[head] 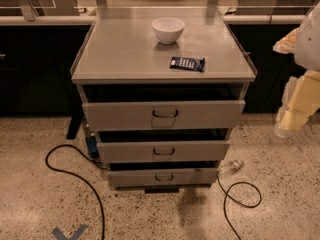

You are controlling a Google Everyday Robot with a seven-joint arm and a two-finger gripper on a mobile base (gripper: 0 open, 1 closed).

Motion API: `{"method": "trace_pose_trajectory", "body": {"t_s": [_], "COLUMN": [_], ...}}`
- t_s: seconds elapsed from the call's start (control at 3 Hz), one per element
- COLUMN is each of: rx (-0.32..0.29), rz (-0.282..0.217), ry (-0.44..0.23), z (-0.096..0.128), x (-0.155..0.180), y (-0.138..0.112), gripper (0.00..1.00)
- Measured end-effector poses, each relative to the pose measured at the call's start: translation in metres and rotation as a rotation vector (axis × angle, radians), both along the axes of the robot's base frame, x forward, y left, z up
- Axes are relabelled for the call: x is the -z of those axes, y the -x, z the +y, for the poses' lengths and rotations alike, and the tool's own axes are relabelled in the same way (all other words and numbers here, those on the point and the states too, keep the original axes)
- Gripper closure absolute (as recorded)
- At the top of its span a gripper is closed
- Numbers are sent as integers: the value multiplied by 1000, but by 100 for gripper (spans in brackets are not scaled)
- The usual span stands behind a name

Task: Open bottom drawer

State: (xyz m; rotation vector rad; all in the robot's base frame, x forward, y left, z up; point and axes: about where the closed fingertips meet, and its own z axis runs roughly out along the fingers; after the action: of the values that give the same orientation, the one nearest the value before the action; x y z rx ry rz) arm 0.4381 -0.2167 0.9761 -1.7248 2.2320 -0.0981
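Note:
The grey metal cabinet (pixel 125 54) stands in the middle of the view with three drawers. The bottom drawer (pixel 130 178) has the shortest front and a small dark wire handle (pixel 163 177) at its centre. A dark gap shows above its front panel, as with the middle drawer (pixel 125 151) and the top drawer (pixel 115 115). My arm hangs in from the right edge, pale and bulky. My gripper (pixel 286 126) is at its lower end, right of the cabinet at about the height of the top drawer, well apart from the bottom drawer's handle.
A white bowl (pixel 168 30) and a dark snack packet (pixel 187 63) lie on the cabinet top. Black cables (pixel 75 176) loop on the speckled floor at left and right. A clear plastic plug (pixel 231 167) lies by the cabinet's lower right corner. Dark counters run behind.

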Motion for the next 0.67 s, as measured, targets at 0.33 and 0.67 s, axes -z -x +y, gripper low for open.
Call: {"method": "trace_pose_trajectory", "body": {"t_s": [0.33,0.67], "rx": [-9,-49], "rz": [-14,-50], "ry": [-2,-6], "z": [2,11], "x": [0,19], "y": [1,12], "gripper": [0,0]}}
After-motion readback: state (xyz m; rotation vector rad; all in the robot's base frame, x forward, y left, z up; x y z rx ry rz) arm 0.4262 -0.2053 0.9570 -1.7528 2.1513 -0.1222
